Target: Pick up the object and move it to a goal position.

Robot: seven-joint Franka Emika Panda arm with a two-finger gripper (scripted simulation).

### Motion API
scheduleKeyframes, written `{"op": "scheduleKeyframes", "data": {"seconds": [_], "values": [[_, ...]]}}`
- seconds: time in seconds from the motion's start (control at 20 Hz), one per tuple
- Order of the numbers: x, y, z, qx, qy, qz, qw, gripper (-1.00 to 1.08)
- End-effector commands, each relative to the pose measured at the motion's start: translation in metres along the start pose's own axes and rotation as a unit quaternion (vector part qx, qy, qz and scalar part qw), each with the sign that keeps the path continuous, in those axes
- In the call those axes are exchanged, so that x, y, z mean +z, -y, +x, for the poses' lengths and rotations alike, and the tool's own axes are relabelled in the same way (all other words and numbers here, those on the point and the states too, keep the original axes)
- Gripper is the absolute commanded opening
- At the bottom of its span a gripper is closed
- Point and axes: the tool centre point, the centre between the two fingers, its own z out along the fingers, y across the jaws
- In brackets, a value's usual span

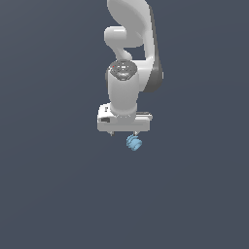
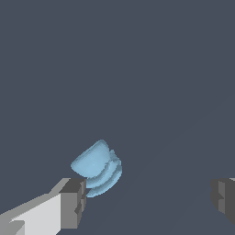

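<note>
Wrist view: one grey fingertip [image 2: 73, 202] sits just beside the object [image 2: 97, 167], a small light-blue ridged lump, with the other fingertip well apart, so the gripper [image 2: 147, 202] is spread wide. The object looks light, rigid; its ridged flanks seem the best hold.

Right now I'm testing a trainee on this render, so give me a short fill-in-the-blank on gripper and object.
1. The object is light ____ in colour.
2. In the wrist view the gripper jaws stand ____, with a wide gap between them.
3. The object lies beside one finger, not ____ between the two.
4. Compared with the gripper, the object is much ____.

Missing words: blue; open; clamped; smaller
</note>
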Motion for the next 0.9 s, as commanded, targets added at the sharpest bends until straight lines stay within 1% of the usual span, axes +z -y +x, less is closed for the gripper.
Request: {"op": "scheduleKeyframes", "data": {"seconds": [0.0,0.45,0.85], "values": [[0.0000,0.0000,0.0000,0.000,0.000,0.000,1.0000,1.00],[-0.0018,-0.0042,0.0072,0.001,-0.007,-0.011,0.9999,1.00],[0.0003,-0.0030,0.0065,-0.007,-0.007,-0.011,0.9999,1.00]]}}
